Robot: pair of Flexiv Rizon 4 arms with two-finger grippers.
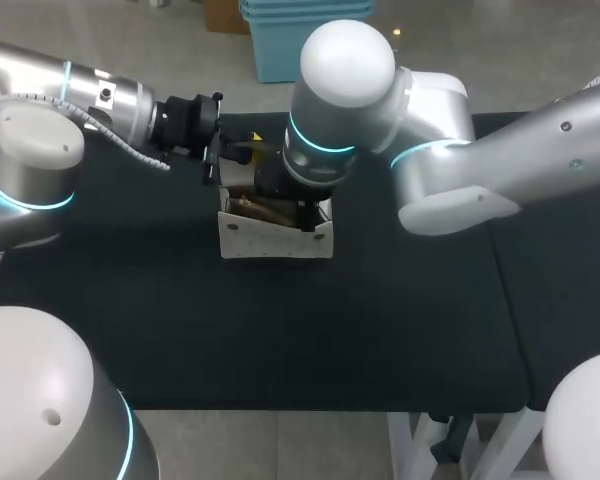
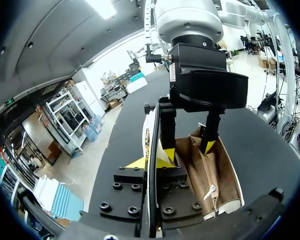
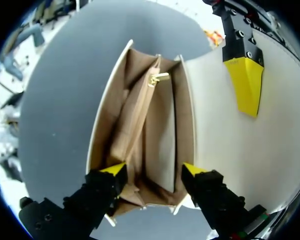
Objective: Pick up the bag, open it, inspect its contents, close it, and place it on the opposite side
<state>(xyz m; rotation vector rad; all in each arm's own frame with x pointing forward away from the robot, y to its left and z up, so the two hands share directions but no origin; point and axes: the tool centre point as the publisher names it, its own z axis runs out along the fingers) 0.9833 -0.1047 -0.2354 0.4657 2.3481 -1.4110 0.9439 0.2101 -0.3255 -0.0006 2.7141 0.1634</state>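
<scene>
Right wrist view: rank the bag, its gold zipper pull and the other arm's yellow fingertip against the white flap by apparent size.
1. bag, filling much of the view.
2. yellow fingertip, against the bag's white flap.
3. zipper pull, clearly the smallest.
No close calls among these three.

White bag (image 1: 277, 241) w/ tan lining, gold zip (image 3: 158, 77); table (image 1: 280, 330) black; right arm (image 1: 500, 170) silver-white, cyan rings.

A matte black bench (image 1: 280, 330) is shown, divided by a seam (image 1: 508, 300) toward its right side; white legs (image 1: 412, 440) are seen under its near edge.
</scene>
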